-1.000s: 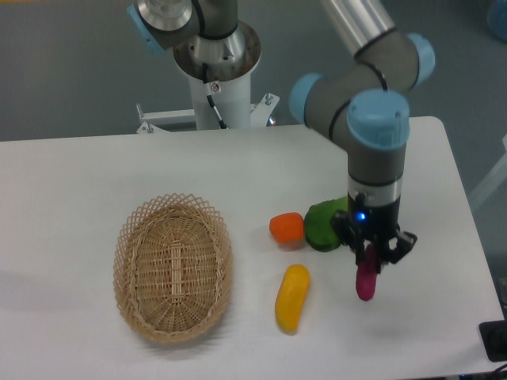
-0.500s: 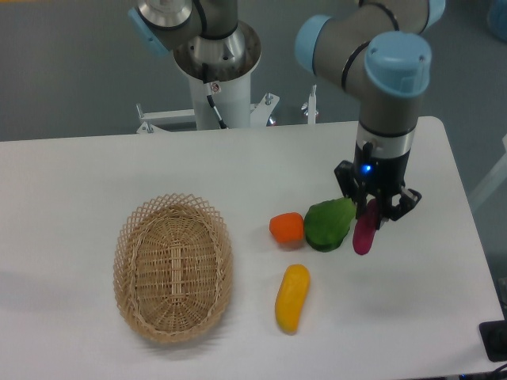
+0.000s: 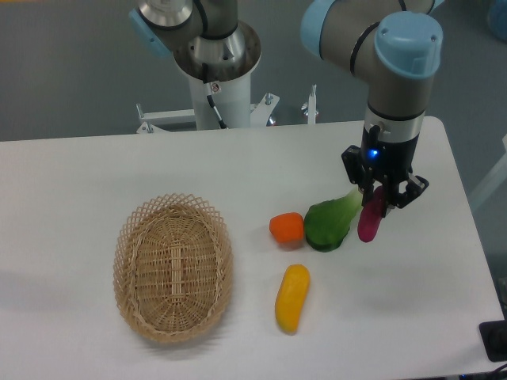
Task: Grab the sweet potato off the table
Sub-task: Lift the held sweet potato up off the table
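Note:
The sweet potato (image 3: pixel 368 222) is a slim magenta vegetable hanging upright from my gripper (image 3: pixel 382 199), which is shut on its upper end. It is held above the white table (image 3: pixel 79 182), to the right of the green vegetable (image 3: pixel 327 222). The top of the sweet potato is hidden between the fingers.
A round orange item (image 3: pixel 287 228) sits left of the green vegetable. A yellow oblong vegetable (image 3: pixel 292 297) lies nearer the front edge. A wicker basket (image 3: pixel 173 265) stands on the left of the table. The robot base (image 3: pixel 215 59) is at the back.
My gripper has risen and moved back, away from the front edge, with the sweet potato lifted off the table in it.

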